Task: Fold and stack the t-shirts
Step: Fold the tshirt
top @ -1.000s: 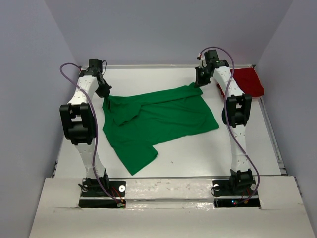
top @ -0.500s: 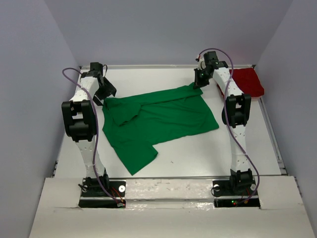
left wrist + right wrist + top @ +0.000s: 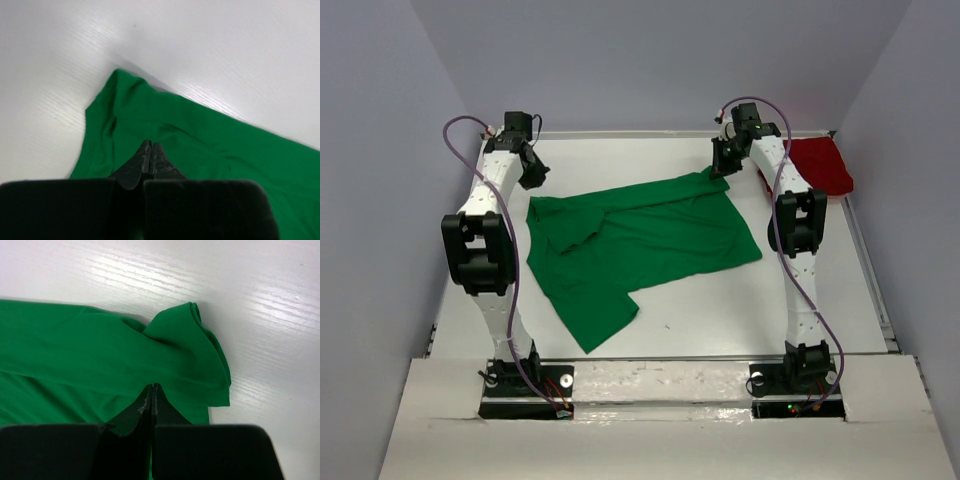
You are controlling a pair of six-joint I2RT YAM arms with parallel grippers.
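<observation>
A bright green t-shirt (image 3: 650, 240) lies spread and rumpled on the white table (image 3: 740, 320), one sleeve pointing toward the near edge. A dark red t-shirt (image 3: 822, 165) lies bunched at the far right. My left gripper (image 3: 533, 180) hovers just beyond the green shirt's far left corner. In the left wrist view it (image 3: 151, 145) is shut, with green cloth (image 3: 215, 145) below and nothing between the jaws. My right gripper (image 3: 718, 168) is over the far right corner. In the right wrist view it (image 3: 152, 386) is shut above the folded-over cloth (image 3: 185, 345), gripping nothing.
Pale walls close in the table on the left, back and right. The table's raised far edge (image 3: 630, 133) runs just behind both grippers. The right arm (image 3: 798, 230) stands between the green shirt and the red one.
The left gripper let go of the green shirt's far left corner, opened, shut again and drew back toward the far edge. The right gripper barely moved. The shirt stayed put.
</observation>
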